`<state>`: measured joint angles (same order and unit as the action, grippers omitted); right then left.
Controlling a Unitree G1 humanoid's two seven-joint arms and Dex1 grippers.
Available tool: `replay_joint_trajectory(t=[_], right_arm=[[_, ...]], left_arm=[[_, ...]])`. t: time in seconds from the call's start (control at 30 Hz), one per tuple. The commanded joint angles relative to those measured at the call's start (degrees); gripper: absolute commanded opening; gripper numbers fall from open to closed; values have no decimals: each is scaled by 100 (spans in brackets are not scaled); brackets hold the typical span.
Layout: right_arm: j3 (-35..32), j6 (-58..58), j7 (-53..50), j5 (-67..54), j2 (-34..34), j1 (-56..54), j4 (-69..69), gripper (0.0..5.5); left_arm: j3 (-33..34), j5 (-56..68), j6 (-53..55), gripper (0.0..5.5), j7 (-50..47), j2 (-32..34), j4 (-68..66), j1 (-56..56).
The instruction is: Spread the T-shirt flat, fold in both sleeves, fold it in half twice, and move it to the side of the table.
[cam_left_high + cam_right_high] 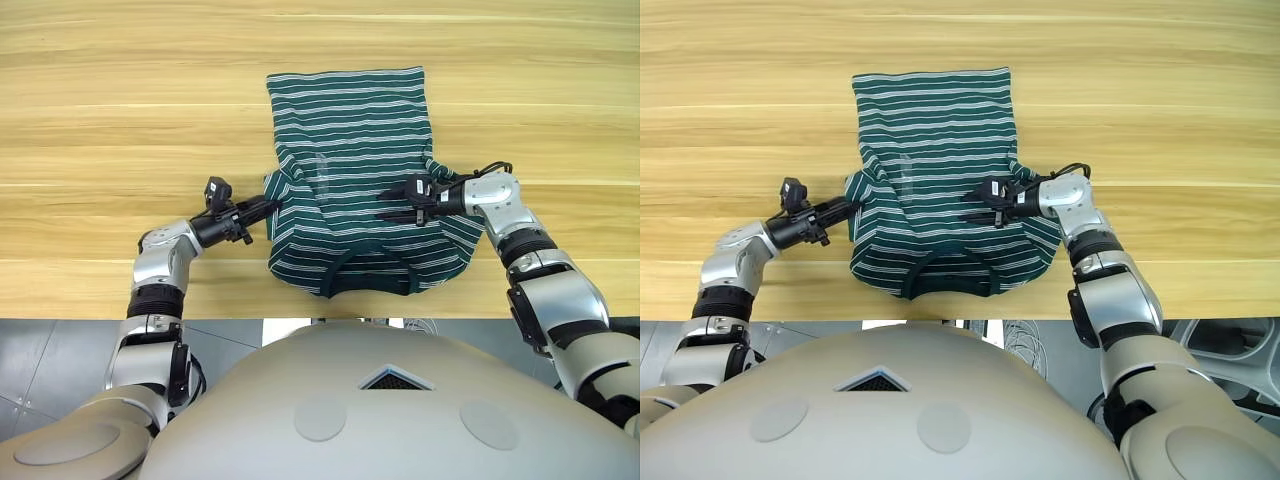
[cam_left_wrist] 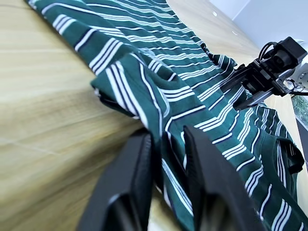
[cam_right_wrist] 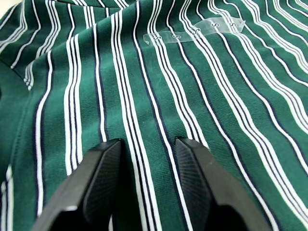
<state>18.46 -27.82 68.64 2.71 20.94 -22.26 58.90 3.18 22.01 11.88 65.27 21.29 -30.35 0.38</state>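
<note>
A dark green T-shirt (image 1: 350, 130) with white stripes lies on the wooden table (image 1: 100, 120), its collar (image 1: 375, 268) toward the front edge and its hem at the far side. At the shirt's left side, my left gripper (image 1: 272, 207) is shut on the bunched left sleeve (image 2: 139, 86), with fabric pinched between its fingers (image 2: 139, 163). My right gripper (image 1: 388, 204) rests low over the right half of the shirt's body, open, with striped cloth showing in the gap between its fingers (image 3: 103, 173). The right sleeve area (image 1: 455, 235) is rumpled under that arm.
A clear size sticker (image 3: 192, 30) runs across the shirt's chest. Bare wood extends to the left, right and far side of the shirt. The table's front edge (image 1: 240, 316) lies just below the collar.
</note>
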Motion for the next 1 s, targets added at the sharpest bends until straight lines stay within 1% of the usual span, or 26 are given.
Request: replay_joint_trajectory(t=[0.03,0.1,0.23,0.37,0.57,0.73,0.83,1.0], right_arm=[[91,93,-101,284,34,26,146,208],[96,85,-106,281,32,22,154,208],[104,85,-133,282,35,18,146,208],[78,84,-156,245,55,57,102,208],[-43,113,-309,188,68,83,80,208],[-64,106,-395,192,57,85,111,208],[-46,103,-418,215,28,53,131,208],[-34,92,-446,229,-21,41,127,208]], left_arm=[[102,158,135,38,104,68,168,-4],[113,186,173,5,123,42,239,24],[308,453,377,5,131,89,542,161],[605,822,728,5,47,166,1147,578],[670,917,966,5,-338,-30,1525,1232],[729,927,976,5,-567,-83,1559,1306],[643,891,987,5,-736,-115,1830,1232],[321,865,1371,5,-1424,-262,2988,1141]])
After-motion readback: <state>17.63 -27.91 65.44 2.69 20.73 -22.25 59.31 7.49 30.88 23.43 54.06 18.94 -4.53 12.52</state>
